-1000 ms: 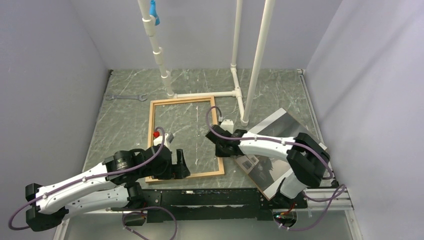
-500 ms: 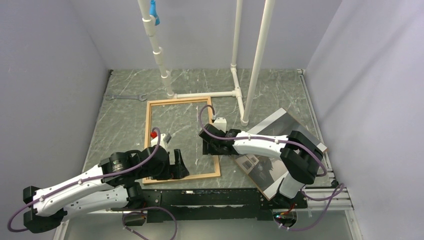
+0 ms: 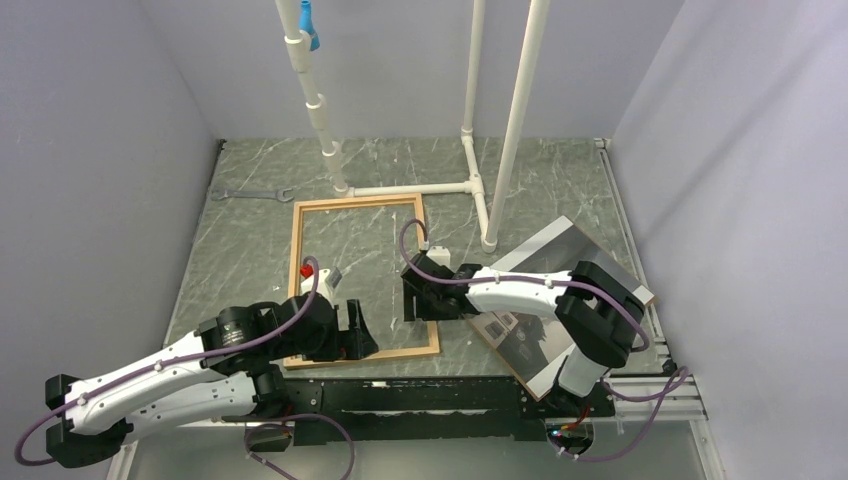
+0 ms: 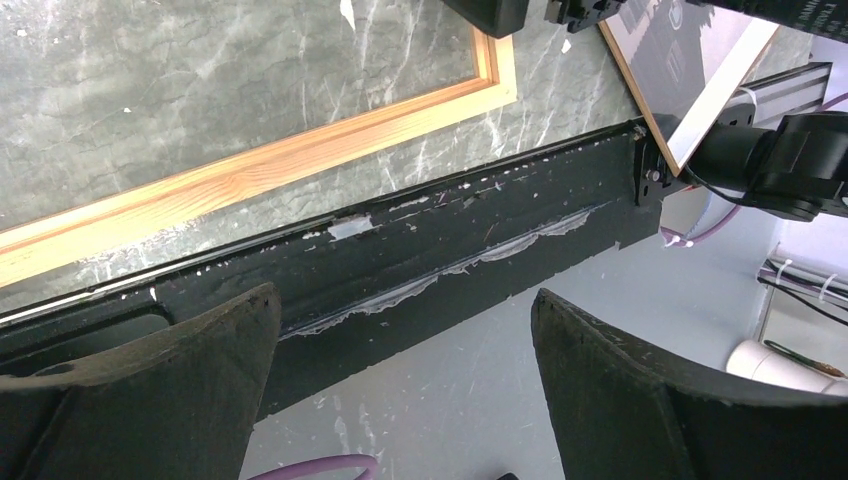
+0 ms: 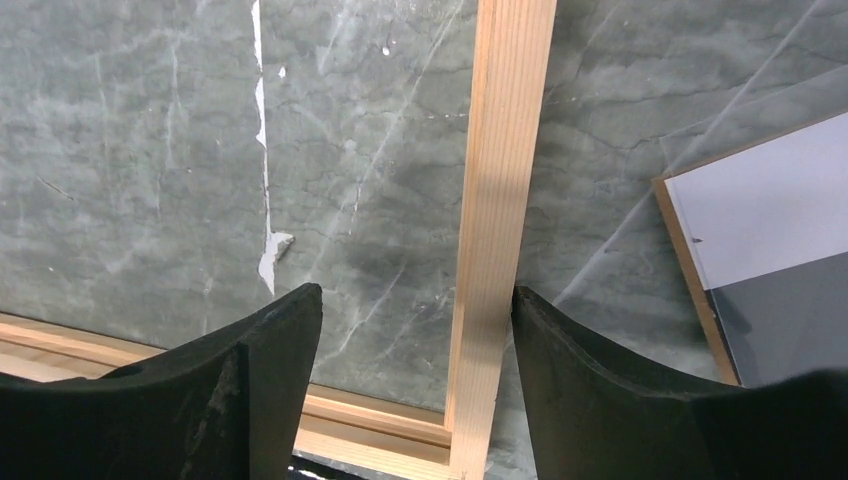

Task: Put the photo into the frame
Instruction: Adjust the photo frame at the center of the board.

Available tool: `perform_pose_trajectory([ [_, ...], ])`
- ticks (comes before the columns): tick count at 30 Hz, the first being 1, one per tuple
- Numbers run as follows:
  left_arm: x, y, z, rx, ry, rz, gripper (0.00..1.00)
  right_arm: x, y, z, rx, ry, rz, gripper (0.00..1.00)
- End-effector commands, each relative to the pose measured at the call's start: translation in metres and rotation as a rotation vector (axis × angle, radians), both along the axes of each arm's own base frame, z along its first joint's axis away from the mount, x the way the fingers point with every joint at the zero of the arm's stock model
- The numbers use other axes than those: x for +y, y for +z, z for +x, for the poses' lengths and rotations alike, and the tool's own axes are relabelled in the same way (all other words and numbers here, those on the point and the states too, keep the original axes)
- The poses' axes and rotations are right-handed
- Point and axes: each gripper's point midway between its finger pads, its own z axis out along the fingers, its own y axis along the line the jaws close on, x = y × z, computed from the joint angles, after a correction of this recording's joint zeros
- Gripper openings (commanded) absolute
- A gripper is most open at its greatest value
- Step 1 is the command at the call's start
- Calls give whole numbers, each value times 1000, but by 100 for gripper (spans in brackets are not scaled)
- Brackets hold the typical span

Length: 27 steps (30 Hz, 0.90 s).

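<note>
The frame, thin light wooden strips, lies flat on the marble table left of centre. My right gripper hovers open over its right strip, which runs between the fingers close to the right one, untouched. The photo, dark grey with a white border, lies askew at the table's right, partly under my right arm; its corner shows in the right wrist view and the left wrist view. My left gripper stands wide open past the frame's near strip, over the table's front edge, holding nothing.
A white pipe structure rises from the table just behind the frame. A wrench lies at the back left. A black rail runs along the near edge. Grey walls close in on three sides.
My right gripper has opened and let go of the frame's right strip. Before that, it slid the frame a little to the left. The left arm shifted slightly left.
</note>
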Motion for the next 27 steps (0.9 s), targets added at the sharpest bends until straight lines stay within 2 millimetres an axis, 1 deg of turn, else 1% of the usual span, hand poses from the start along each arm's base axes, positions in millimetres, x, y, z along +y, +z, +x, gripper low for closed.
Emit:
perform_pose_trajectory([
  [1,-6,5,2,1,7,-35,98,21,3,-7,35,55,54,72],
  [8,-6,1,1,9,11,-36,97,26,11,-11,28,68,94,72],
  [10,-7,0,0,11,8,-41,98,31,21,-11,11,82,142,73],
  [12,-9,0,0,10,2,-45,98,30,28,-12,2,81,167,76],
  [16,-18,-1,1,7,-33,-37,99,11,41,-10,-34,32,142,82],
  [20,-34,-4,3,8,-92,-21,99,-10,55,-15,-55,-6,170,86],
  [24,-57,-7,7,0,-165,-19,99,-33,65,-26,-67,-45,217,87],
  [27,-77,-4,11,-18,-202,-64,99,-52,76,-35,-80,-77,262,89],
])
